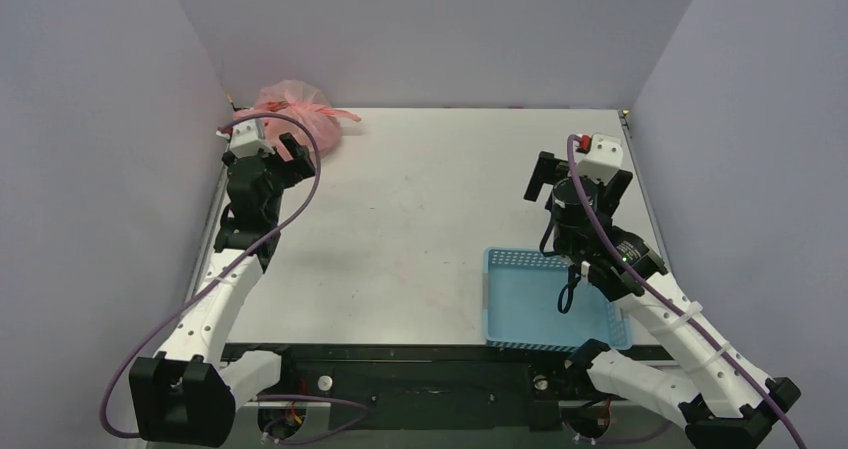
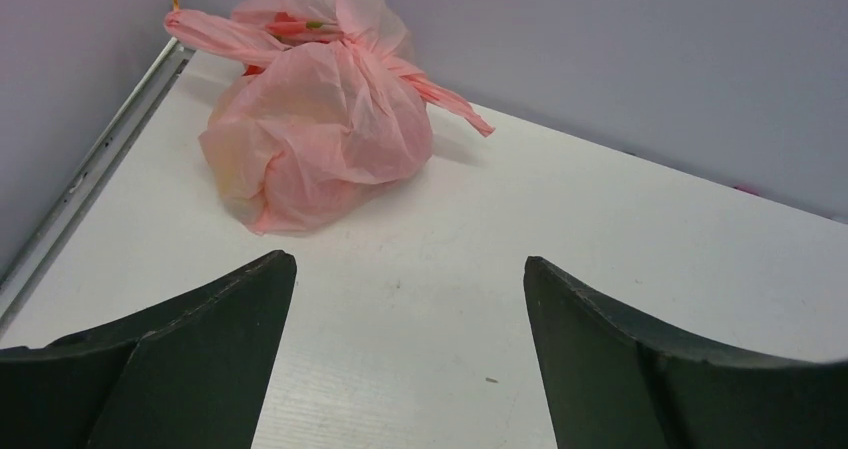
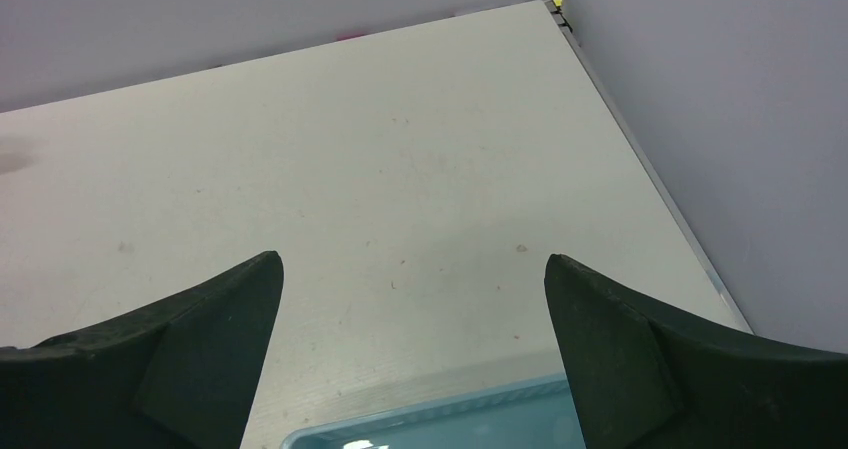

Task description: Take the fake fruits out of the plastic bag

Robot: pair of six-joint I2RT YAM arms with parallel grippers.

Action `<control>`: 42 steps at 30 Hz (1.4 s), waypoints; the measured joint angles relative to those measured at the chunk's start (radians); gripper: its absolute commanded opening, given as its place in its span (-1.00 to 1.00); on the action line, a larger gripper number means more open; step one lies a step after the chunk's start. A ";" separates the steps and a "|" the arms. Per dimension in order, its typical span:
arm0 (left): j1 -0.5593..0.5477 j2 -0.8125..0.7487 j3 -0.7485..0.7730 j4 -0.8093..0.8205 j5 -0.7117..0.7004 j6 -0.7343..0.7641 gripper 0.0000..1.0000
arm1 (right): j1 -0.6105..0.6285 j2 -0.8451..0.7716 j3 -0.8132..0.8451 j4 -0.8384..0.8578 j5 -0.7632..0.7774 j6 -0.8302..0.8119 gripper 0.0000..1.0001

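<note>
A white counter (image 1: 420, 199) is boxed in by plain lilac walls (image 1: 430, 29), with a blue basket (image 1: 545, 304) at its near right. The plastic bag (image 2: 320, 139) lies bunched in the far left corner, close to the back wall, one twisted handle (image 2: 450, 104) trailing right. It sits ahead of the wide-open, empty left fingers (image 2: 200, 359), not touching them; the right fingers (image 3: 200, 349), also wide open and empty, hang well apart, over the basket's far edge.

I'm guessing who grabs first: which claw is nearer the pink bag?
The left gripper, facing the bag close by; the right gripper is far across, by the basket.
</note>
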State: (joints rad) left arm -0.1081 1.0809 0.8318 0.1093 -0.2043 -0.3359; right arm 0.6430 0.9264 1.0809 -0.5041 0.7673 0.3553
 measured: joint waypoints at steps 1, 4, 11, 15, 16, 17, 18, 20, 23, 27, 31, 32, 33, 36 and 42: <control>0.000 0.001 0.000 0.013 0.000 0.005 0.66 | 0.000 0.000 0.000 -0.004 0.000 0.005 1.00; 0.000 0.009 0.000 0.033 0.003 0.011 0.66 | 0.000 0.000 -0.001 -0.011 0.000 0.022 1.00; 0.000 0.062 0.000 0.051 0.013 0.018 0.66 | 0.000 -0.001 -0.024 -0.014 -0.011 0.047 1.00; 0.000 0.102 0.002 0.053 0.014 0.012 0.67 | 0.000 0.001 -0.039 -0.013 -0.048 0.060 1.00; 0.001 0.116 0.002 0.053 0.013 0.005 0.67 | 0.001 0.002 -0.042 -0.013 -0.059 0.063 1.00; 0.002 0.126 0.002 0.053 0.010 -0.003 0.66 | 0.004 0.002 -0.045 -0.013 -0.070 0.068 1.00; 0.003 0.140 0.003 0.053 0.007 -0.013 0.66 | 0.007 0.002 -0.048 -0.011 -0.079 0.073 1.00; 0.008 0.169 0.003 0.053 -0.003 -0.032 0.67 | 0.008 0.002 -0.063 0.004 -0.103 0.077 1.00; 0.013 0.217 0.003 0.061 -0.029 -0.061 0.67 | 0.013 -0.003 -0.108 0.052 -0.143 0.081 1.00; 0.040 0.311 0.005 0.084 -0.034 -0.108 0.64 | 0.013 -0.025 -0.190 0.113 -0.221 0.096 0.99; 0.132 0.463 0.062 0.090 0.004 -0.201 0.62 | 0.013 -0.056 -0.241 0.171 -0.299 0.107 0.99; 0.155 0.508 0.089 0.089 0.006 -0.224 0.61 | 0.013 -0.060 -0.246 0.182 -0.314 0.106 0.99; 0.174 0.554 0.117 0.090 0.006 -0.247 0.61 | 0.013 -0.062 -0.246 0.191 -0.326 0.106 0.99; 0.195 0.648 0.181 0.098 0.002 -0.312 0.61 | 0.013 -0.064 -0.246 0.217 -0.346 0.102 0.99; 0.179 0.769 0.293 0.151 -0.018 -0.375 0.59 | 0.013 -0.090 -0.246 0.218 -0.340 0.063 0.99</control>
State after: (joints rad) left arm 0.0704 1.8503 1.1244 0.2607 -0.2226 -0.7109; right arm 0.6563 0.8364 0.8349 -0.2859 0.4278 0.4187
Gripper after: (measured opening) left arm 0.808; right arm 0.997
